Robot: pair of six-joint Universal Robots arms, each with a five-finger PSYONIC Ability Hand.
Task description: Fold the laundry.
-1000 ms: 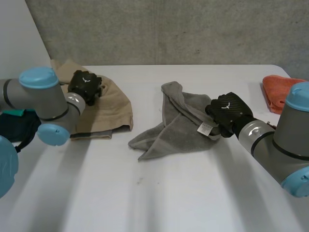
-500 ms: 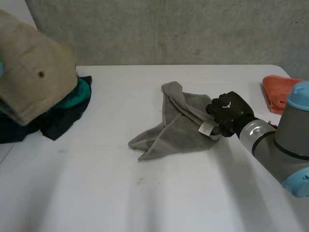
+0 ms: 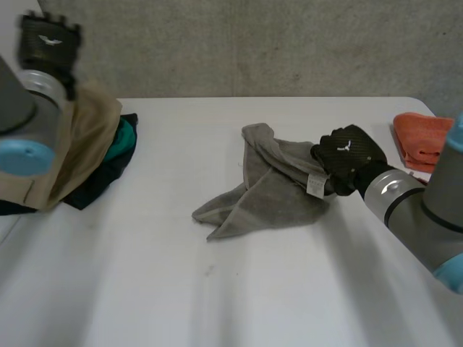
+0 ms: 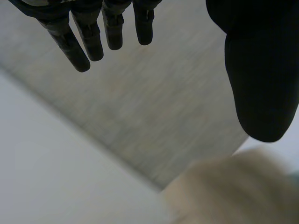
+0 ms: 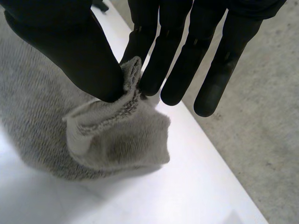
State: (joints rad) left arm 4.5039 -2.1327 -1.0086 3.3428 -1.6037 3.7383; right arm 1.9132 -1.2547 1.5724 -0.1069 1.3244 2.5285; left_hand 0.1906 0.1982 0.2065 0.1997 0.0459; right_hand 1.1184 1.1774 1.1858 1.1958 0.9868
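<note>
We pinch the edge of the grey towel [image 3: 268, 195] in our right hand [image 3: 347, 155] | towel stretches from it toward our left hand [image 3: 47, 43] | left raised, fingers straight, empty, well apart

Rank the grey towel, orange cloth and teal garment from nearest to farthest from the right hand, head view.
1. grey towel: pinched by the right hand, centre.
2. orange cloth: just off to the hand's right side.
3. teal garment: far across on the left side.
</note>
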